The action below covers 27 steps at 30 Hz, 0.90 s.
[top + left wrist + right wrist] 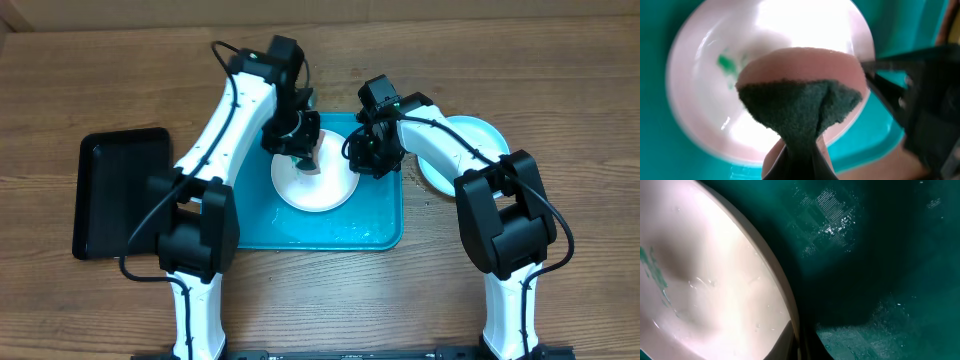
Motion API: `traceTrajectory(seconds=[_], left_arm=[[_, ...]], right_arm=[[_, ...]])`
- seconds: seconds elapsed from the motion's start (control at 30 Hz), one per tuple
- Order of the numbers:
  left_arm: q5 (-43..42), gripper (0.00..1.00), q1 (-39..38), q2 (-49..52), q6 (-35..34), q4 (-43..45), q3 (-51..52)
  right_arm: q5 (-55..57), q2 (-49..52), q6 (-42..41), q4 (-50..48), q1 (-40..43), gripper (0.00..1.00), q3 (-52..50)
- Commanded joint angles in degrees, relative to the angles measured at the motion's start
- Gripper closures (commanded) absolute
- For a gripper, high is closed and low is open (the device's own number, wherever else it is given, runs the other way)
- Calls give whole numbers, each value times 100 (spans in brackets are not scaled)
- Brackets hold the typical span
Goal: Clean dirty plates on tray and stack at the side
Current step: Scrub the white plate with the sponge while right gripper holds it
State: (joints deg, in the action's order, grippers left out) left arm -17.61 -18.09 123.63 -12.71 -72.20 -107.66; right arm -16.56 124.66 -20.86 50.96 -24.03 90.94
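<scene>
One pale plate (475, 135) sits cleaned on the desk (560, 100) at the right, while the white plate (315, 180) mid-tray (370, 232) shows teal smears (727, 64), the left pincer (299, 152) clamped on a sponge (800, 107) and the right pincer's (366, 154) grip at the rim unclear.

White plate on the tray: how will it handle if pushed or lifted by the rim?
Likely slippery: droplets and sheen show on the white plate and tray. Probably light and stiff: thin, shallow rim. May skid under the sponge.
</scene>
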Motion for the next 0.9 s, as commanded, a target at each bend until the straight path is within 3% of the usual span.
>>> traceTrajectory(seconds=[0.0, 0.2, 0.37, 0.63, 0.87], left_arm=[[63, 95, -146, -94, -411, 391, 568], [66, 96, -210, -92, -577, 1827, 1639], [553, 96, -208, -70, -573, 2275, 1943], [3388, 96, -173, -50, -570, 1941, 1923], [3672, 96, -173, -55, -577, 1423, 1198]], right_arm=[[-9, 61, -63, -39, -7, 96, -96], [-9, 61, -173, -125, -7, 96, -96], [-9, 61, -170, -79, -7, 96, -96], [-4, 61, -168, 55, -7, 96, -98], [-4, 61, -168, 76, -7, 96, -98]])
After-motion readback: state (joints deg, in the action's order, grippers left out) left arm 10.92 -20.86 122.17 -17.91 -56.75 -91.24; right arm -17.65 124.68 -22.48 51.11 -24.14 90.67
